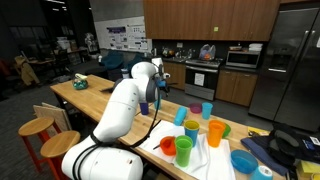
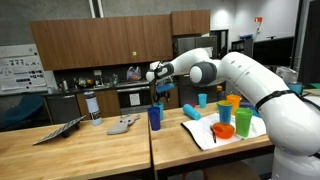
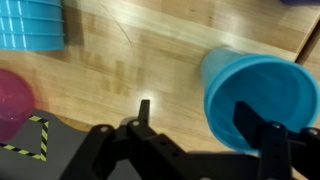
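Note:
My gripper is open and points down over the wooden table. A blue cup stands upright under it with its mouth facing me. One finger is over the cup's opening and the other is outside its wall, so the near rim lies between them; I cannot tell whether they touch. In both exterior views the gripper hangs just above the blue cup near the table's middle.
A light blue cup, a pink object and yellow-black tape lie nearby. Several coloured cups stand on a white cloth. There is also a blue bowl, a bottle, a grey object and stools.

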Robot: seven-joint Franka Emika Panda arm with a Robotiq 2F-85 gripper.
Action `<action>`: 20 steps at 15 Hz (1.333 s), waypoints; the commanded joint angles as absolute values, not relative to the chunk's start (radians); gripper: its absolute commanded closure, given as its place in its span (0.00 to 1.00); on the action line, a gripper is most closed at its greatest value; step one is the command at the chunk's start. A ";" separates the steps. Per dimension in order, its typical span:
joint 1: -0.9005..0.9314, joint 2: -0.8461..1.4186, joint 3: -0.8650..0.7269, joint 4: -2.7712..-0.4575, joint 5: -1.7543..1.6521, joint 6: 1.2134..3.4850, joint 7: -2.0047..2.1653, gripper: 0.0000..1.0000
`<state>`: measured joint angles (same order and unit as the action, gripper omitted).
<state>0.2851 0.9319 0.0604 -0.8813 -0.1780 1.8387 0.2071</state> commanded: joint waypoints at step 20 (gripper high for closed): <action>0.115 0.470 -0.069 -1.458 -0.145 2.186 0.457 0.00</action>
